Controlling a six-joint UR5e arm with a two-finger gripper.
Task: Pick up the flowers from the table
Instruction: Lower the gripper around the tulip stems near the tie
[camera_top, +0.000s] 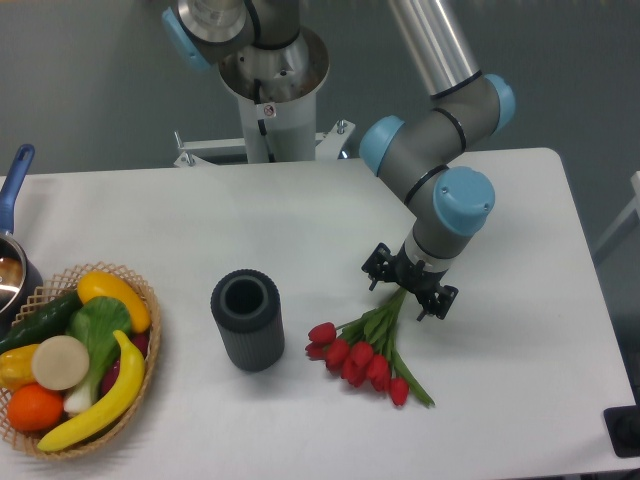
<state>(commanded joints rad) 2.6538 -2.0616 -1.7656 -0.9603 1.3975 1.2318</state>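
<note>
The flowers (362, 355) are a bunch of red tulips with green stems. They lie on the white table (300, 220) right of centre, heads towards the front left and stems running up to the right. My gripper (408, 288) points straight down over the stem ends. Its black jaws stand spread on either side of the stems, and the stem ends are hidden under it. The fingertips are visible on either side of the wrist. The tulips still rest on the tabletop.
A dark grey ribbed cylinder vase (247, 318) stands upright just left of the tulip heads. A wicker basket (80, 360) of fruit and vegetables sits at the front left. A pot with a blue handle (12, 215) is at the left edge. The robot base (270, 80) is behind the table.
</note>
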